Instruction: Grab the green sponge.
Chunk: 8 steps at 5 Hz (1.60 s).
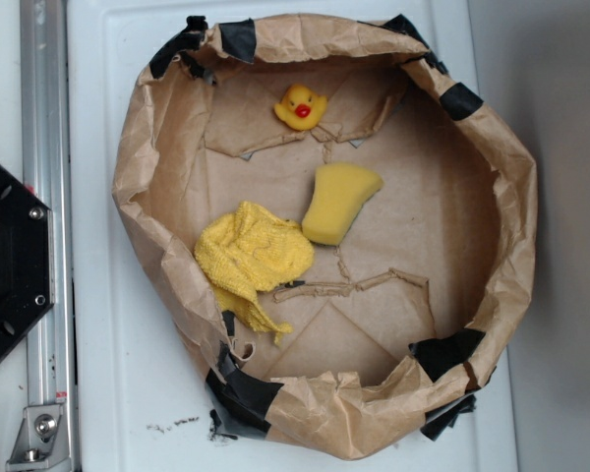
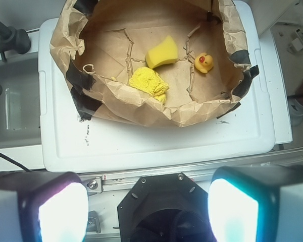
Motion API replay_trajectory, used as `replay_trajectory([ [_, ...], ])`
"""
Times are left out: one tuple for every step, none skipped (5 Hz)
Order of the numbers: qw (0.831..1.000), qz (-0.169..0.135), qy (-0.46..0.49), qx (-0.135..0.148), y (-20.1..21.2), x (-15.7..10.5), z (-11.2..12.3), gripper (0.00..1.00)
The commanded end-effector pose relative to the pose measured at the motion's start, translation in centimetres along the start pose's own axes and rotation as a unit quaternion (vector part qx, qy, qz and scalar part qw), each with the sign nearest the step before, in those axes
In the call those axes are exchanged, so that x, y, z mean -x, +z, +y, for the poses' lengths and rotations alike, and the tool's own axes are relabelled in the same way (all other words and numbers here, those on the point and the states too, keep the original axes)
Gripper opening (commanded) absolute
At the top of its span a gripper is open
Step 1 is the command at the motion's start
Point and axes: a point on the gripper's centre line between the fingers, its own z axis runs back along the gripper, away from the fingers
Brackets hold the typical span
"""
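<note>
Black hexagonal base, glowing white fingertips

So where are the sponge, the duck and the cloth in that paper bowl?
sponge [image 1: 339,202], exterior view, middle of its top face.
duck [image 1: 301,106], exterior view, on its body.
cloth [image 1: 251,256], exterior view, middle of the crumpled heap.

You get an exterior view straight down and close on the paper bowl, a wrist view high and farther back, both sharing that bowl.

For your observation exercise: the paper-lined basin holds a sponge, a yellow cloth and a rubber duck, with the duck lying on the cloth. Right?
Not quite. The exterior view shows the rubber duck apart from the yellow cloth, near the basin wall. The sponge lies between them.
</note>
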Motion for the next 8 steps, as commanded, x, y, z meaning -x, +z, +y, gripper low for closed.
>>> replay_trajectory([
  [1.000,0.000,0.000,0.000,0.0,0.0,0.0,1.00],
  [0.995,-0.004,0.092,0.029,-4.2,-2.0,2.0,1.00],
  [0.973,-0.076,0.211,0.048,-6.3,-6.8,2.6,1.00],
  [0.961,-0.079,0.257,0.070,-8.7,-10.6,4.0,1.00],
  [0.954,-0.023,0.295,0.051,-14.7,-14.3,5.1,1.00],
  [0.951,0.023,0.308,0.026,-19.7,-15.1,4.9,1.00],
  [0.949,0.047,0.310,0.010,-22.0,-15.1,5.1,1.00],
  [0.947,0.054,0.316,-0.005,-22.5,-14.8,4.5,0.48],
])
